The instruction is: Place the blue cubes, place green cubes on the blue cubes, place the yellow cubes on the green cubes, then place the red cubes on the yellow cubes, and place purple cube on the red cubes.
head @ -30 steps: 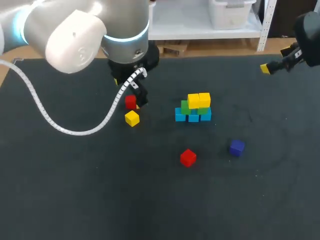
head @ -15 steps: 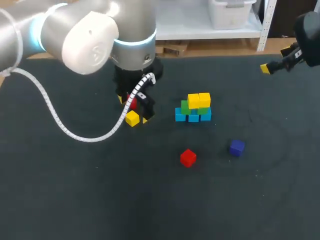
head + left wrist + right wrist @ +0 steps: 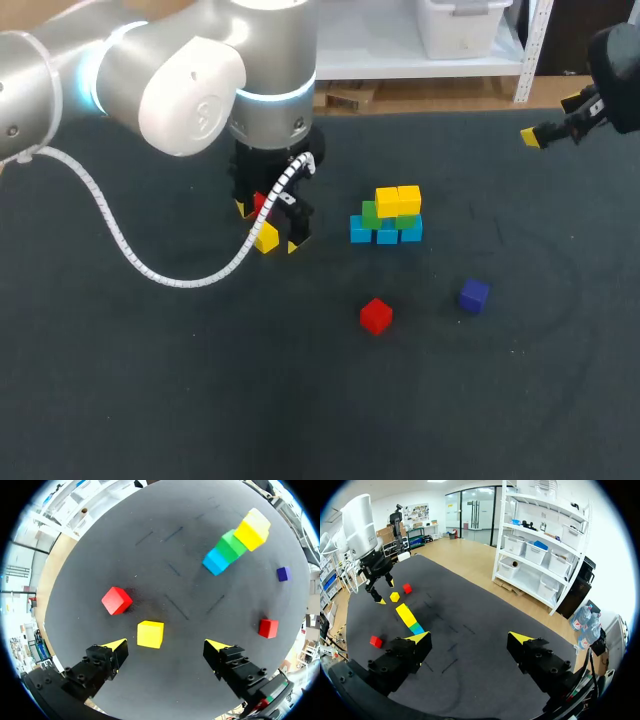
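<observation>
Left of the stack, the left hand hung wide open and empty over a loose yellow cube on the counter; it looked light, rigid, maybe slick, so best pinched across two flat opposite faces.

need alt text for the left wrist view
The open left gripper hovers over the table with a loose yellow cube just ahead of it and a red cube beyond. Farther off stand the stacked blue, green and yellow cubes.

Left gripper low, pointing down, fingers wide — right gripper by the table's far right corner, also spread.
</observation>
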`<action>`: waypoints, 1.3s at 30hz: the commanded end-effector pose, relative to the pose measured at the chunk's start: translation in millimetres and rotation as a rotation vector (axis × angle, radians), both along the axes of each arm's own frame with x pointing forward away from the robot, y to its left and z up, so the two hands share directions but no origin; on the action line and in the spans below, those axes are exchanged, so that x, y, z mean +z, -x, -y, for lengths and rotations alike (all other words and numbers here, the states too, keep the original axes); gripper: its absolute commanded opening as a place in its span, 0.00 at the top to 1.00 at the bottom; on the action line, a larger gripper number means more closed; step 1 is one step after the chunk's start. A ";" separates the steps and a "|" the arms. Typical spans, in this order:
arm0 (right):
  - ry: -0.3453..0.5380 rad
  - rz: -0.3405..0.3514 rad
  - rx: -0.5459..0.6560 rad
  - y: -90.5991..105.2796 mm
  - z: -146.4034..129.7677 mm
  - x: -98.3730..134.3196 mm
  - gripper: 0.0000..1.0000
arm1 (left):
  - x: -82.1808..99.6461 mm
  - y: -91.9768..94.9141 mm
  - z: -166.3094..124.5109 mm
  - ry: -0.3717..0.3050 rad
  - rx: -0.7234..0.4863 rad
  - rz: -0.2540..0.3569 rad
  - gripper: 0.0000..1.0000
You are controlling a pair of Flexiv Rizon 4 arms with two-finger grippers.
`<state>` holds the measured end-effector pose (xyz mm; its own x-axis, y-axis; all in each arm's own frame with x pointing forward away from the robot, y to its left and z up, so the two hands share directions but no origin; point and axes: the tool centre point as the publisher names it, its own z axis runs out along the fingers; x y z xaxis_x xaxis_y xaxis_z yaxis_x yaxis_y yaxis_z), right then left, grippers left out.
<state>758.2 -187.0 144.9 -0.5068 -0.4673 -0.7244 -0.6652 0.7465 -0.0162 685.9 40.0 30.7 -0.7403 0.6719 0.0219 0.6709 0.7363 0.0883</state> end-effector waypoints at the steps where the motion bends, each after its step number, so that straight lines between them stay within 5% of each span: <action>1: -0.003 0.000 0.003 -0.3 0.6 -0.4 0.00 | -5.6 -5.3 -4.0 0.008 0.008 -0.027 0.00; 7: -0.003 0.000 0.003 -0.3 0.6 -0.4 0.00 | -13.5 -7.3 -5.7 -0.013 0.022 -0.038 0.02; 12: -0.003 0.000 0.003 -0.3 0.6 -0.4 0.00 | -20.7 -6.7 -3.9 -0.019 0.017 -0.060 0.28; 17: -0.003 0.000 0.003 -0.3 0.6 -0.4 0.00 | -31.8 -2.8 -5.1 -0.018 0.030 -0.082 0.40; 26: -0.003 0.000 0.003 -0.3 0.6 -0.4 0.00 | -42.3 -2.3 -11.8 -0.024 0.056 -0.082 0.37; 29: -0.003 0.000 0.003 -0.3 0.6 -0.4 0.00 | -42.3 -3.8 -12.2 -0.020 0.044 -0.065 0.09; 31: -0.003 0.000 0.003 -0.3 0.6 -0.4 0.00 | -41.6 -5.1 -11.8 -0.027 0.028 -0.045 0.00; 39: -0.003 0.000 0.003 -0.3 0.6 -0.4 0.00 | -38.8 -7.4 -10.8 -0.033 0.034 -0.021 0.09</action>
<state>758.2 -187.0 144.9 -0.5068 -0.4673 -0.7244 -0.6652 0.7465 -0.0162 695.8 49.8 -8.8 -0.7625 0.6435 0.0677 0.6469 0.7564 0.0965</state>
